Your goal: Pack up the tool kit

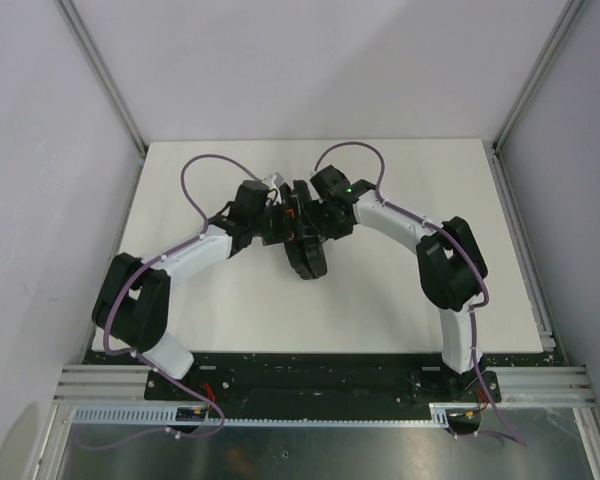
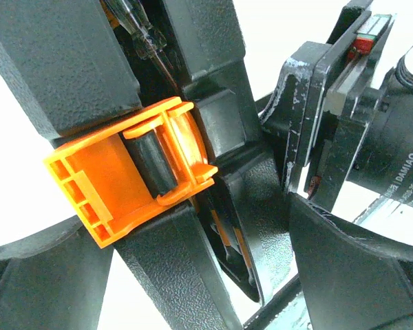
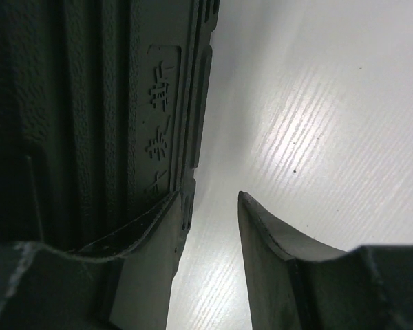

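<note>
Mid-table, a touch toward the far side, the tool kit [image 1: 305, 240] stands up on its edge between my two arms, halves drawn close but with a dark seam showing. My left pincer [image 1: 273, 224] is spread wide and straddles the case's latch end, with fingertips against both sides, so the case is clamped. The orange latch [image 2: 117, 185] juts out right in front of it and looks unsnapped to me. My right pincer [image 1: 326, 214] is apart too, with bare table between the jaws and one finger [image 3: 144, 234] lying along the case's outer wall. I reckon the job now is the squeeze: brace from the right, press the halves flush from the left, then roll that latch over its lip. I should push square, because a case on edge will tip or skate if I shove high. An orange-striped tool [image 2: 224, 234] shows in the seam, and it may jam the lid if it isn't seated. The white table [image 1: 400, 310] has open room near and on both sides, and the frame posts [image 1: 100, 70] are well apart from us.
</note>
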Action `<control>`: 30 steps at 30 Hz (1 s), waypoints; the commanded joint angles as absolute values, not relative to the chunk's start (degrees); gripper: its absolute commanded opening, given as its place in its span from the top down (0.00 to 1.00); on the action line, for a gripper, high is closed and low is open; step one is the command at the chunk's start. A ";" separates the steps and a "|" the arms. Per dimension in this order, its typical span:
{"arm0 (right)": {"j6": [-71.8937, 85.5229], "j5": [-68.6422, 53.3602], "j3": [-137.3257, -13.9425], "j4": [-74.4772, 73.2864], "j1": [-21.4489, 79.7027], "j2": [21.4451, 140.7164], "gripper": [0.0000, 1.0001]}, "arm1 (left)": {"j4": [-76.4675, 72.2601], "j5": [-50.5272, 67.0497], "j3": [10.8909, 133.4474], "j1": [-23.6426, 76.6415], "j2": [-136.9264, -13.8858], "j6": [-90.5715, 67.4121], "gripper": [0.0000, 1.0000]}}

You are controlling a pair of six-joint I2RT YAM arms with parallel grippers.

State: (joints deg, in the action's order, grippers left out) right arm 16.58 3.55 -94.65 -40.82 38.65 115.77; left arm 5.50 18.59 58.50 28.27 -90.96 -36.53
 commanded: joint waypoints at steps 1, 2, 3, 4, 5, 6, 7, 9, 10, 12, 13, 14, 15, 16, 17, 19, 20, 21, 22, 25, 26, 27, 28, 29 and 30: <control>19.11 -13.82 -93.94 -30.98 41.11 112.78 0.54 | -3.50 23.48 63.26 32.34 -89.07 -32.75 0.28; 19.18 -14.20 -93.59 -30.52 40.90 112.55 0.54 | -3.46 23.74 63.18 32.34 -89.19 -32.68 0.23; 19.21 -14.53 -93.42 -30.29 40.75 112.44 0.54 | -3.40 24.09 63.01 32.30 -89.33 -32.51 0.19; 19.27 -15.00 -93.34 -30.13 40.64 112.38 0.53 | -3.33 24.44 62.84 32.32 -89.62 -32.30 0.16; 19.35 -15.54 -93.25 -29.92 40.45 112.35 0.53 | -3.16 24.65 62.66 32.33 -89.90 -32.10 0.14; 19.52 -16.08 -93.12 -29.77 40.26 112.29 0.52 | -2.98 24.76 62.45 32.34 -90.08 -31.87 0.12; 19.69 -16.70 -92.88 -29.47 40.08 112.13 0.52 | -2.85 24.86 62.25 32.34 -90.30 -31.62 0.11; 20.02 -17.80 -91.88 -28.29 39.60 111.44 0.50 | -2.47 25.02 62.03 32.34 -90.58 -31.02 0.09; 20.16 -18.04 -91.38 -27.72 39.31 111.05 0.50 | -2.20 25.34 62.09 32.39 -90.77 -30.45 0.08; 20.20 -18.33 -90.78 -26.88 38.99 110.40 0.49 | -1.06 25.21 62.57 32.64 -91.23 -28.77 0.05; 20.16 -18.44 -90.74 -26.71 38.83 110.22 0.49 | 0.35 25.13 62.97 32.89 -91.49 -27.57 0.04; 20.19 -18.58 -90.72 -26.58 38.71 110.04 0.49 | 1.67 24.83 63.48 33.14 -91.67 -26.44 0.03; 20.25 -18.65 -90.80 -26.48 38.51 109.78 0.49 | 3.12 24.37 63.82 33.49 -91.85 -25.22 0.03; 20.27 -18.55 -90.93 -26.42 38.42 109.51 0.49 | 4.42 23.83 64.08 33.80 -91.89 -24.12 0.02; 20.29 -18.37 -91.08 -26.44 38.24 109.16 0.50 | 5.37 23.21 64.16 34.04 -91.82 -23.05 0.02; 20.54 -18.11 -91.37 -26.41 37.95 108.46 0.50 | 6.42 22.52 63.74 34.39 -91.55 -21.34 0.02; 20.82 -18.24 -91.43 -26.30 37.74 108.11 0.50 | 6.68 22.42 63.51 34.51 -91.44 -20.47 0.02; 21.04 -18.39 -91.46 -26.07 37.50 107.80 0.50 | 6.86 22.59 63.22 34.66 -91.33 -19.55 0.02; 21.29 -18.56 -91.48 -25.82 37.34 107.51 0.50 | 7.08 23.12 63.03 34.78 -91.41 -18.65 0.02; 22.12 -19.24 -91.15 -25.46 36.71 107.13 0.50 | 7.50 24.49 62.36 35.41 -91.66 -15.56 0.02; 22.48 -19.86 -90.84 -25.26 36.37 107.13 0.50 | 7.66 24.59 62.12 35.68 -91.75 -14.55 0.02; 22.98 -20.65 -90.33 -24.85 36.03 107.18 0.50 | 7.79 24.60 61.86 35.99 -91.89 -13.60 0.02; 23.57 -21.58 -89.59 -24.11 35.68 107.12 0.50 | 7.89 24.65 61.65 36.36 -92.04 -12.65 0.01; 24.14 -22.35 -88.87 -23.35 35.29 107.13 0.50 | 8.03 24.32 61.45 36.86 -92.21 -11.73 0.01; 24.55 -22.91 -88.34 -22.75 35.05 107.05 0.50 | 8.19 23.85 61.27 37.41 -92.38 -11.01 0.01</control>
State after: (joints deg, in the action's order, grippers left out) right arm 19.90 -11.07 -88.90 -35.70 33.67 109.78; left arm 9.56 16.16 61.30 30.96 -91.39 -21.28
